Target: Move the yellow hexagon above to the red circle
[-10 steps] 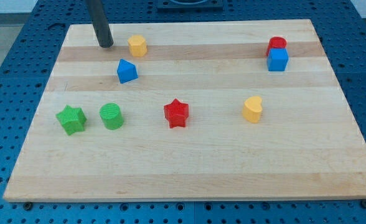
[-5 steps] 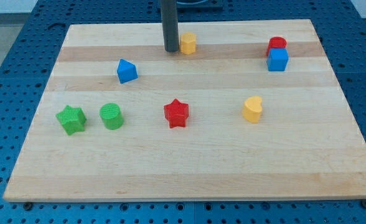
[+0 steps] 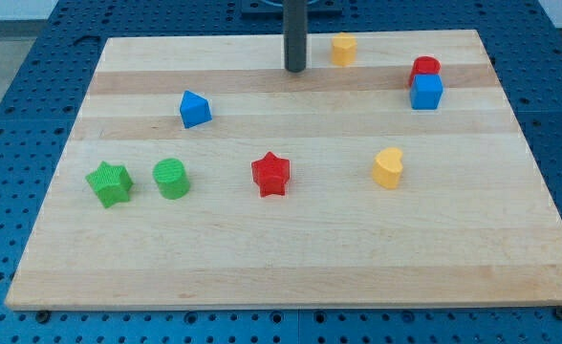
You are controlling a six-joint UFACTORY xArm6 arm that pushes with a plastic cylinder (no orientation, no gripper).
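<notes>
My tip [image 3: 295, 69] rests on the wooden board [image 3: 291, 258] near its top edge, a little right of the frame's centre line. It is a plain dark rod with no jaws at all, so there is nothing to open or close and it has hold of nothing. The rod rises straight up out of the top of the frame.

Just to the right of my tip, and slightly higher in the frame, sits the yellow hexagon [image 3: 343, 49], close to the board's top edge. A narrow strip of bare wood shows between the rod and this block, so they are near but apart.

Further right, in the upper right of the frame, is the red circle [image 3: 425, 67], a short red cylinder. The blue cube [image 3: 426, 92] stands right below it, touching or very nearly touching it and hiding its lower part. The yellow hexagon lies to the left of the red circle and a little higher, well apart from it.

Below and to the left of my tip, in the upper left part of the board, is a blue block with a pointed top [image 3: 195, 109].

Across the middle of the frame, from left to right, come the green star [image 3: 108, 183], the green cylinder [image 3: 171, 178] just beside it, the red star [image 3: 270, 174] near the centre, and the yellow heart [image 3: 388, 167] right of centre
</notes>
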